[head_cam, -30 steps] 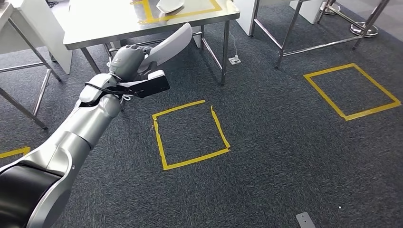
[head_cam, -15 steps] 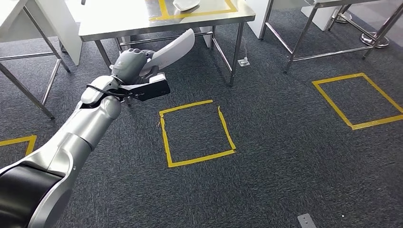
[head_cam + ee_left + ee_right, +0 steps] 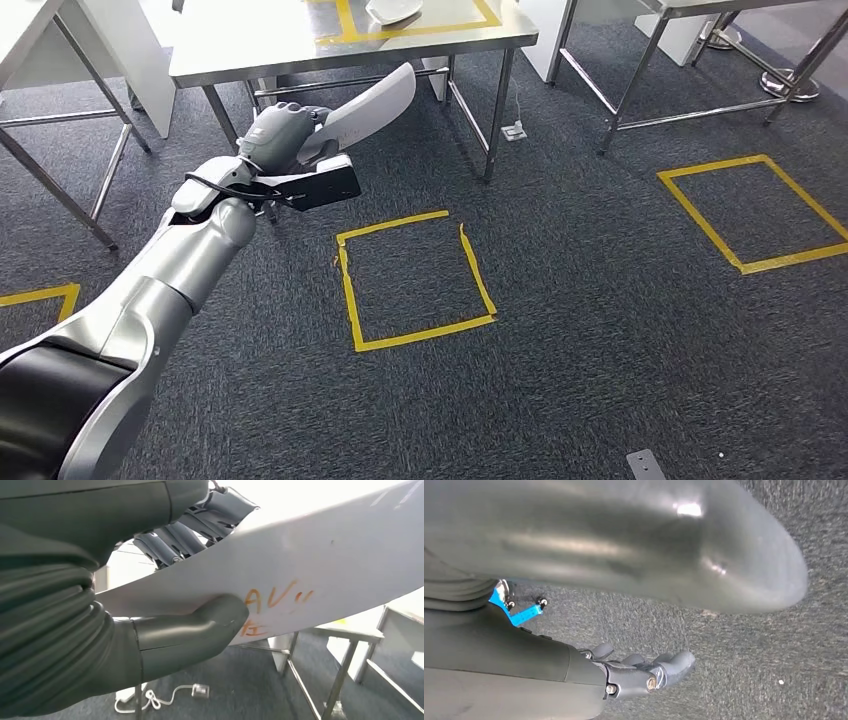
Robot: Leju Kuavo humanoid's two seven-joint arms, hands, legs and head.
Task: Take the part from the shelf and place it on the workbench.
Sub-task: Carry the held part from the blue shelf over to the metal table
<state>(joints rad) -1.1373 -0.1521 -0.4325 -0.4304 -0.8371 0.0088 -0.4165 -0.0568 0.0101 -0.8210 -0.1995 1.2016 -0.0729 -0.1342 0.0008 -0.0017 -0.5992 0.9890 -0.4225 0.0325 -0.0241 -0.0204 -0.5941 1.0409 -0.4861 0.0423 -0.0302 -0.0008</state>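
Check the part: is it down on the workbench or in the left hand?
In the left hand. The white part sticks out of it above the carpet, short of the workbench, thumb pressed on its face.

Open carpet [image 3: 600, 330] lies ahead; the workbench [image 3: 260, 45] edge and legs stand just beyond the held part [image 3: 375, 100].

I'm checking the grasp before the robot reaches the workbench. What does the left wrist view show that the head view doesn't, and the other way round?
The left wrist view alone shows orange handwriting on the part, with the thumb pressed on one face beside it and the darker fingers curled over the opposite edge. The head view alone shows another white part lying inside the yellow tape outline on the steel workbench ahead, and a yellow tape square on the carpet. Both show the left hand holding the white part.
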